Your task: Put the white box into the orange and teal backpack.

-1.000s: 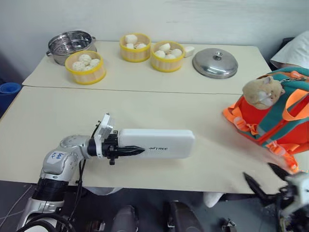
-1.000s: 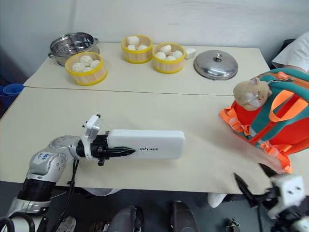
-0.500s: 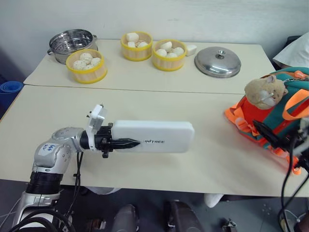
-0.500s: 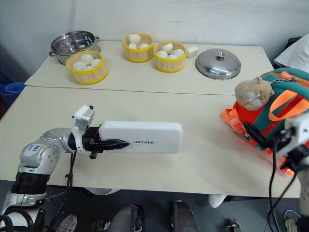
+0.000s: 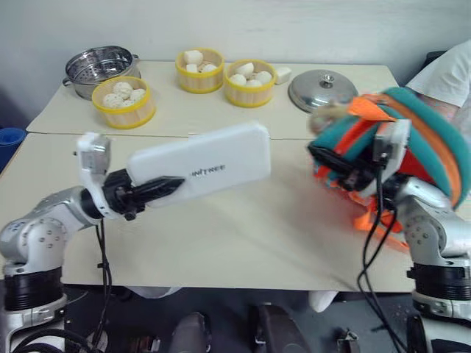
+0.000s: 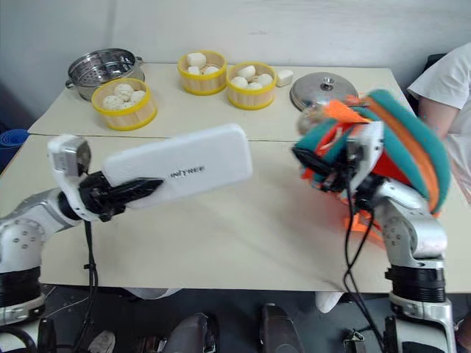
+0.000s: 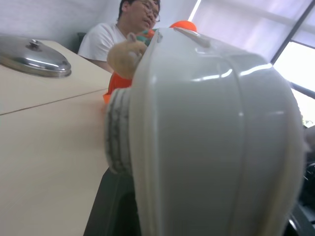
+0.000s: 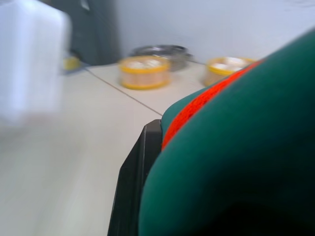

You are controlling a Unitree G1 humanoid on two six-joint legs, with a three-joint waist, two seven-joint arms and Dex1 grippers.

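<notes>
The white box hangs above the table, its far end tilted upward. My left gripper is shut on its near end. From the left wrist view the box sits close in front, with the plush hamster beyond it. The orange and teal backpack is lifted at the right, its teal top turned toward the box. My right gripper is shut on that teal edge. One black finger lies against the teal and orange fabric.
Three yellow steamer baskets of buns, a steel pot and a steel lid stand along the far table. A person in white sits at the right edge, behind the backpack.
My left gripper has lifted the box off the table and tilted it up. My right arm came up from below the table edge, closed on the backpack's top and pulled it up and leftward.
</notes>
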